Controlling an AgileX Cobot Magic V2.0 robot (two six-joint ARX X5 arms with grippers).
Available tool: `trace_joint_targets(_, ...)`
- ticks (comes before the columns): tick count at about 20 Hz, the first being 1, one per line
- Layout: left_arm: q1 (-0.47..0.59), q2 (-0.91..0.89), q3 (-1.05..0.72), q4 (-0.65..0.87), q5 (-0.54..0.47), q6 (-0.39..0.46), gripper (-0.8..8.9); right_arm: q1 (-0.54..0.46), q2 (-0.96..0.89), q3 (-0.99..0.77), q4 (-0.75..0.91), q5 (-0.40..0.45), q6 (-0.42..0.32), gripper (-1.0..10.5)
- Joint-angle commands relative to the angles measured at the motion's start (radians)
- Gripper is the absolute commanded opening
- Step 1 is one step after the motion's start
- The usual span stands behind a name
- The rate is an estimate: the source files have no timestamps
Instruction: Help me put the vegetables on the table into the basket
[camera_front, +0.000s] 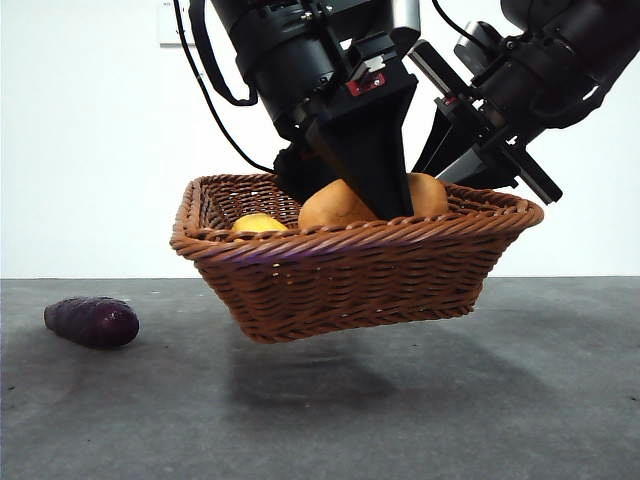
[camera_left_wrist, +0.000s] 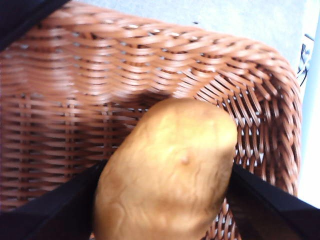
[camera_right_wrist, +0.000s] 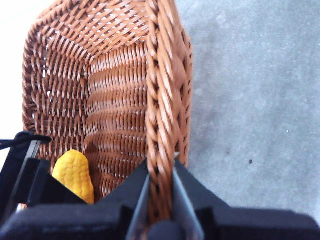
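Main risk: the wicker basket (camera_front: 350, 275) hangs tilted clear of the counter (camera_front: 520, 400), carried only by the right gripper (camera_right_wrist: 161, 200), whose jaws are pinched on a short stretch of the braided rim (camera_right_wrist: 160, 100). A one-point hold on springy weave could slip or twist, and the basket would tip further and spill. Second risk: the left gripper (camera_left_wrist: 165, 200) has its jaws clamped on the potato (camera_left_wrist: 167, 172) over the basket's inside; the potato is smooth and rounded, so it could squirt out of the jaws, and a release from height would add a jolt to the rim hold or bounce the potato over the low flared side. The corn cob (camera_right_wrist: 75, 175) lies inside already, toward the end away from the right gripper, free to roll on the slope. The purple sweet potato (camera_front: 92, 322) lies on the counter, well apart from the basket, not yet collected. The potato looks firm, orange-brown, slightly dimpled; the basket looks light, open-weave, flexible.
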Motion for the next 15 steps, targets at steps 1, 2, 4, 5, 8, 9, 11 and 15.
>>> trace_joint_targets(1,-0.001,0.014,-0.011,0.002,0.005,-0.071,4.72,0.001,0.001,0.001,0.007,-0.015,-0.010,-0.1)
trace_joint_targets(2,0.000,0.013,-0.009,0.000,0.005,-0.093,4.72,0.001,0.001,0.001,0.003,-0.015,-0.013,-0.1)
trace_joint_targets(4,0.008,0.005,0.013,-0.037,0.005,-0.127,4.72,0.001,0.001,0.001,0.003,-0.015,-0.013,-0.1)
trace_joint_targets(5,0.010,-0.007,0.025,-0.059,0.005,-0.133,4.72,0.001,0.001,0.001,0.003,-0.015,-0.013,-0.1)
trace_joint_targets(8,0.031,-0.113,0.037,-0.083,-0.028,-0.190,4.72,0.000,0.001,0.001,0.008,-0.015,-0.013,-0.1)
trace_joint_targets(9,0.048,-0.168,0.037,-0.085,-0.072,-0.222,4.72,-0.002,0.001,0.001,0.010,-0.014,-0.015,-0.1)
trace_joint_targets(11,0.111,-0.291,0.037,-0.086,-0.200,-0.317,4.72,-0.014,0.001,0.002,0.015,-0.015,-0.017,-0.1)
trace_joint_targets(15,0.346,-0.459,0.037,-0.117,-0.293,-0.541,4.72,-0.054,0.000,0.039,0.006,-0.055,-0.031,-0.1)
